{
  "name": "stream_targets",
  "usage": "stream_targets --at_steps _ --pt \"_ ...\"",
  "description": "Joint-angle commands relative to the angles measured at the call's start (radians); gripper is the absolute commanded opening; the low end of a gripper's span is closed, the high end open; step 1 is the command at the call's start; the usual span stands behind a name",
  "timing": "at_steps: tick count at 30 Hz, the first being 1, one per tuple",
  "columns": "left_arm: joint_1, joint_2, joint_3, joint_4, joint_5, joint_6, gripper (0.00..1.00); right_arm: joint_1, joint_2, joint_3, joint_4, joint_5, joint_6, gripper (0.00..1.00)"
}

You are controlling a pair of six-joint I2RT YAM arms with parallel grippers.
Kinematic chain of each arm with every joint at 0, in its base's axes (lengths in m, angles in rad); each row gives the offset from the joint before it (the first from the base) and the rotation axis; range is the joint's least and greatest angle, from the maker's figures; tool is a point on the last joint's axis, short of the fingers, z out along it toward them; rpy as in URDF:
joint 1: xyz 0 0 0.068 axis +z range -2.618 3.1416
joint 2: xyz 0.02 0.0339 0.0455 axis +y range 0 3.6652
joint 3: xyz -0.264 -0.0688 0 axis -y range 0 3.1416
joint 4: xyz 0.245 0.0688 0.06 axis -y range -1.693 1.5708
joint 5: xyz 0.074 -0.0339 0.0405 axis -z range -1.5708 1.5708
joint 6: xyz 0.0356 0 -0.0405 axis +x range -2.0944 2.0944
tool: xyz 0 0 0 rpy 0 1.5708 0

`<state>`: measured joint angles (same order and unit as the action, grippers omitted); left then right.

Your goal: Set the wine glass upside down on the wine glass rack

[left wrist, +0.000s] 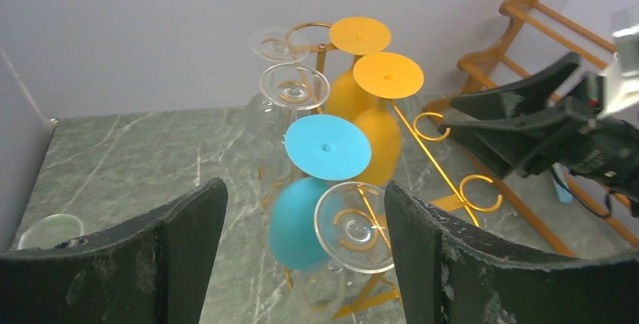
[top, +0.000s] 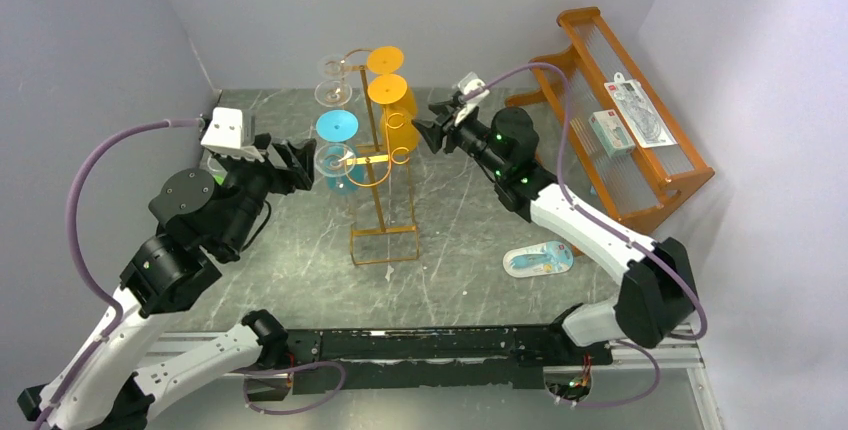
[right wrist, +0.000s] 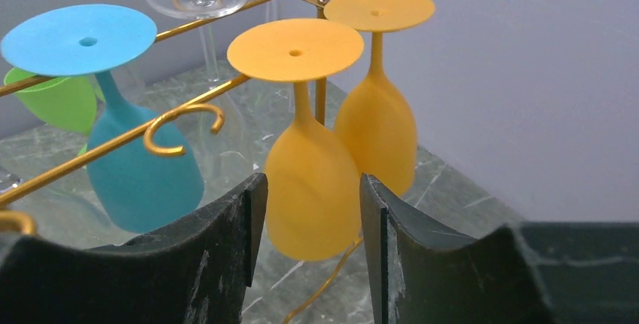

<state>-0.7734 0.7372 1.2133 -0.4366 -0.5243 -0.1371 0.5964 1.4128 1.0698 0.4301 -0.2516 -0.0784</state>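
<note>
The golden wire wine glass rack (top: 383,212) stands mid-table. Upside down on it hang two orange glasses (top: 388,100), a blue glass (top: 337,126), two clear glasses at the top left (top: 335,80) and a lower clear wine glass (top: 335,162). My left gripper (top: 305,162) is open and empty just left of that lower clear glass; in the left wrist view its foot (left wrist: 354,226) shows between the fingers, close to the right one. My right gripper (top: 425,135) is open beside the orange glasses, with the nearer orange bowl (right wrist: 313,188) seen between its fingers, not clamped.
An orange stepped shelf (top: 620,120) with packets stands at the back right. A blue and white packet (top: 538,260) lies on the table right of the rack's base. A green glass (right wrist: 53,98) stands left of the rack, near the left arm. Walls close off the left, back and right.
</note>
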Motion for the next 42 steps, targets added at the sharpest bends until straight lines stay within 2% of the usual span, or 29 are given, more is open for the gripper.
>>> stream_targets --at_steps 1,5,7,10,12,14,19,23,27,30,35,42 --pt "-0.005 0.011 0.040 -0.080 -0.084 0.027 0.81 -0.004 -0.087 -0.089 0.029 0.092 0.037 0.52" --pt "-0.004 0.063 0.031 -0.125 -0.256 -0.006 0.83 -0.004 -0.170 -0.165 0.023 0.182 0.119 0.52" --pt "-0.004 0.103 0.027 -0.130 -0.308 -0.010 0.87 -0.004 -0.206 -0.191 0.014 0.204 0.156 0.53" --pt "0.010 0.166 0.043 -0.125 -0.350 -0.015 0.87 -0.004 -0.255 -0.209 -0.024 0.227 0.204 0.53" --pt "0.050 0.202 0.064 -0.119 -0.325 -0.019 0.87 -0.004 -0.281 -0.221 -0.048 0.247 0.230 0.53" --pt "0.135 0.235 0.085 -0.111 -0.246 -0.028 0.87 -0.004 -0.301 -0.235 -0.063 0.296 0.254 0.53" --pt "0.427 0.326 0.134 -0.110 0.070 -0.079 0.85 -0.005 -0.337 -0.231 -0.166 0.422 0.320 0.53" --pt "0.572 0.397 0.157 -0.133 0.169 -0.108 0.83 -0.006 -0.354 -0.236 -0.207 0.448 0.381 0.54" --pt "0.738 0.424 0.102 -0.131 0.230 -0.174 0.82 -0.005 -0.355 -0.258 -0.244 0.486 0.444 0.54" --pt "0.813 0.408 0.020 -0.092 0.258 -0.230 0.83 -0.006 -0.356 -0.278 -0.266 0.527 0.474 0.54" --pt "0.857 0.412 -0.082 -0.072 0.257 -0.285 0.82 -0.006 -0.353 -0.303 -0.264 0.540 0.501 0.54" --pt "0.873 0.364 -0.198 -0.075 0.094 -0.339 0.81 -0.006 -0.332 -0.309 -0.268 0.512 0.531 0.54"
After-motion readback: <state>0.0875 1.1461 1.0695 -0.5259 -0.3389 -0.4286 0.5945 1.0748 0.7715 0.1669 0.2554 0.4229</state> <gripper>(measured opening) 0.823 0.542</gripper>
